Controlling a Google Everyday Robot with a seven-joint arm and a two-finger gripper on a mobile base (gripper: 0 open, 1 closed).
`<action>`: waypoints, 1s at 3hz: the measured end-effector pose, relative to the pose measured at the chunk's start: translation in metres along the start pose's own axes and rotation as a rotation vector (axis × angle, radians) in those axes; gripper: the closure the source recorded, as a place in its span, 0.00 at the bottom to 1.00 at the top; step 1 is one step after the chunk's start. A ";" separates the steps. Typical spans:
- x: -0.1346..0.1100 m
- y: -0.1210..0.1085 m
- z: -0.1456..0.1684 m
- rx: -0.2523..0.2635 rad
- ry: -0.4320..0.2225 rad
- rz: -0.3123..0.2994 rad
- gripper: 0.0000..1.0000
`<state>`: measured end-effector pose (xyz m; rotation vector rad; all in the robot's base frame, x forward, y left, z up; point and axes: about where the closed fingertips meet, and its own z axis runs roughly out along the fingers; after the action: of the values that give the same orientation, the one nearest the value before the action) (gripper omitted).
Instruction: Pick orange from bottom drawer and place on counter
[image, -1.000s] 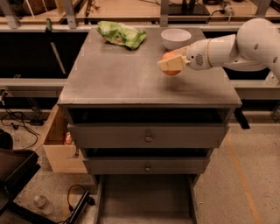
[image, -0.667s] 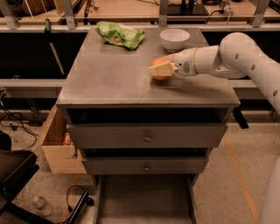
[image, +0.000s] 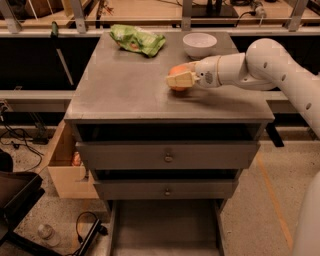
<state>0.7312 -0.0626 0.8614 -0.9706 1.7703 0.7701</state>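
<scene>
The orange (image: 176, 85) rests on or just above the grey counter (image: 125, 90), right of its middle, between the fingers of my gripper (image: 179, 79). The gripper is shut on the orange, and the white arm reaches in from the right. One cream finger (image: 181, 79) crosses the front of the fruit and hides part of it. The bottom drawer (image: 165, 225) is pulled out at the bottom of the view, and its visible tray holds nothing.
A white bowl (image: 199, 45) stands at the back right of the counter, just behind the gripper. A green snack bag (image: 137, 40) lies at the back left. Two upper drawers with round knobs (image: 168, 158) are closed. A wooden box (image: 67, 165) sits left of the cabinet.
The gripper has moved left and down with the orange, from above the counter's right side to low over the counter surface.
</scene>
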 end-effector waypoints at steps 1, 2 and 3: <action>-0.002 0.000 -0.001 0.000 0.000 0.000 1.00; -0.002 0.002 0.002 -0.006 0.000 0.000 0.82; -0.002 0.003 0.005 -0.010 0.001 0.000 0.59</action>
<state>0.7312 -0.0566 0.8622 -0.9773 1.7690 0.7789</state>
